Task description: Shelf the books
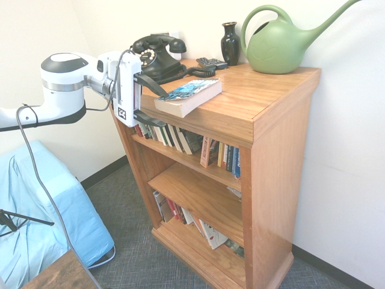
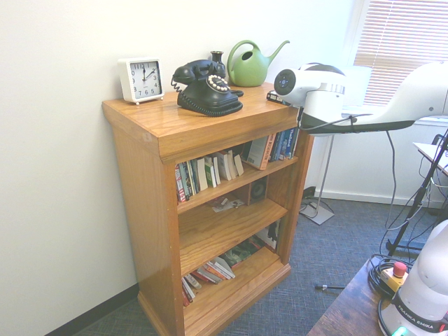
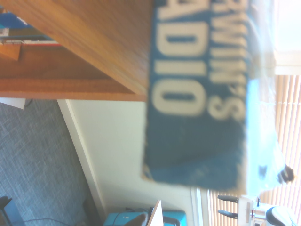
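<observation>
The paperback [image 1: 189, 96] lies flat on the wide top of the shelf [image 1: 264, 96], about midway along the front, and part of it juts out past the edge. The end effector [image 1: 148, 99] comes at it nearly level, its fingers spread as wide as they go, one dark finger above the cover and one below, near the lip of the top. I can't see either finger pressing on the book, so I'd call it bracketed, not gripped. The wrist view shows a blurred blue spine with big white letters, very close.

What worries me is the overhang. If the lower finger bumps the wooden lip, or the upper one nudges the cover first, the book could slide back towards the telephone [image 1: 157, 55] or tip off the edge onto the floor. A grip taken only on the jutting end could also let the thick book sag or fan open when lifted.
</observation>
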Controlling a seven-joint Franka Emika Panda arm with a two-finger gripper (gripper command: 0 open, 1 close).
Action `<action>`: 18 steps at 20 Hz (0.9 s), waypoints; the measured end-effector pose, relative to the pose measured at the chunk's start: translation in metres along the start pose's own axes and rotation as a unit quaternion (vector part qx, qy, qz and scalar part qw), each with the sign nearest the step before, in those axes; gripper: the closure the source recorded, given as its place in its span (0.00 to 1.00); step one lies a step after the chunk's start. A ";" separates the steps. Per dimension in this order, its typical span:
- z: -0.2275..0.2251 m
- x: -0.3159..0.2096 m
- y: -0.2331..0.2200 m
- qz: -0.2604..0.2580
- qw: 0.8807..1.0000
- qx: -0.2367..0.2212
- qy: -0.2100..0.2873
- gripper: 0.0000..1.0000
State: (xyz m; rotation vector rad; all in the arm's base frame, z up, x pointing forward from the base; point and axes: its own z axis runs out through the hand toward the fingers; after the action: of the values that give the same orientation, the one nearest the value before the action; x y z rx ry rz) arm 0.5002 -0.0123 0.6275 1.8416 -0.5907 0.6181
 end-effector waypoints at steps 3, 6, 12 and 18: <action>0.005 0.004 -0.011 0.007 1.000 -0.009 0.004 0.00; 0.014 0.012 -0.018 0.017 1.000 -0.020 0.003 0.00; 0.010 0.023 -0.034 0.025 0.999 -0.033 0.000 0.00; 0.004 0.031 -0.041 0.032 0.999 -0.036 -0.001 0.00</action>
State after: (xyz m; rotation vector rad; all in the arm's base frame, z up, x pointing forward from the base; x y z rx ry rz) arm 0.5504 -0.0064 0.6184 1.7622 -0.6669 0.6305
